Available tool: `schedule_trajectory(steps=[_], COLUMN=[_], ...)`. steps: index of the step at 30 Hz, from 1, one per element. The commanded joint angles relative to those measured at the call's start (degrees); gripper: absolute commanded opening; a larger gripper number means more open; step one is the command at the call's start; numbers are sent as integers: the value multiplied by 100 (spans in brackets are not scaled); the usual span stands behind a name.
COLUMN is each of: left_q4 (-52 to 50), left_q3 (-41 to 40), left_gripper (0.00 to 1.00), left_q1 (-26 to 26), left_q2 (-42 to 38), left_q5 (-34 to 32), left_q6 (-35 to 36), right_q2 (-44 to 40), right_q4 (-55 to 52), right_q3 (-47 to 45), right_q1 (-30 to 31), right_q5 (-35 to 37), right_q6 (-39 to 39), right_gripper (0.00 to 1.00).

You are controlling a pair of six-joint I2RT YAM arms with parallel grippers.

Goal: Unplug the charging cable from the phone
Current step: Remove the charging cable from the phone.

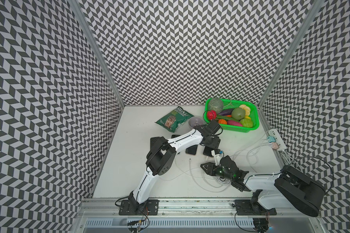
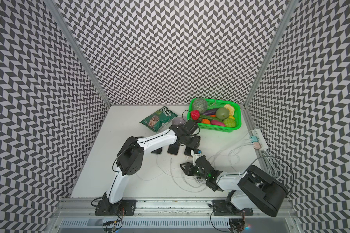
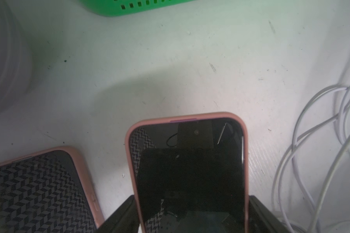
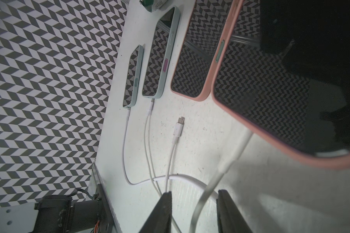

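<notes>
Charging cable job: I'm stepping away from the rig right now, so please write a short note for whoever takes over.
Left gripper: fingers pressed on both sides of the pink-cased phone, holding it.
Right gripper: open, fingers straddling the white cable just behind its plug, not yet gripping.
Done: phone braced, cable lined up.
Left: close on the cable and pull it straight out of the phone; the plug is still in.

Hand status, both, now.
Left hand: jaws apart, one on each side of the pink-cased phone; firm grip cannot be told.
Right hand: jaws astride the charging cable, gap still visible, not clamped.
</notes>
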Motion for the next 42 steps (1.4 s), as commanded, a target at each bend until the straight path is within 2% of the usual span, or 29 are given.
schedule_trajectory(steps=[1,10,17,37,42], left_q4=[237,263,349,262,233], left_q3=[52,46,59,522,581], left_gripper=[0,0,0,0,0], left_q1=[-32,-9,23,140,141], left_q2=[-356,-347,-324,-20,42], left_q5=[111,79,86,-45,-31], left_q6=[-29,-29,-29,-182,-170], right_q2=[73,31,-41,61,86], right_q4=[335,278,237,357,372], right_q3=[181,185,142,65,56], right_q1=[66,194,298,634,647], right_q5=[152,260,318,453,500], right_q6=[34,73,95,143,166], right_gripper=[33,15,7,5,9])
